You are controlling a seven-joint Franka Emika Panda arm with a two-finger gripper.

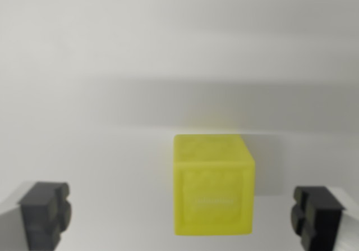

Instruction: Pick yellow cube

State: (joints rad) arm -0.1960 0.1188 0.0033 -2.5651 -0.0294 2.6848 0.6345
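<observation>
Yellow translucent plastic cube (213, 185) sits on the plain white table (112, 65) at about 5 o'clock of the wrist view, between the wide-spread black fingers of the gripper (180, 214), untouched, nearer the right one; closing and lifting remain.

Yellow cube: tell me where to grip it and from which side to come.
Grip the yellow cube across its two flat side faces, coming straight down from above. It sits square to the camera between the open pincer fingers, nearer the wrist view's right one, so shift slightly right before closing.
</observation>
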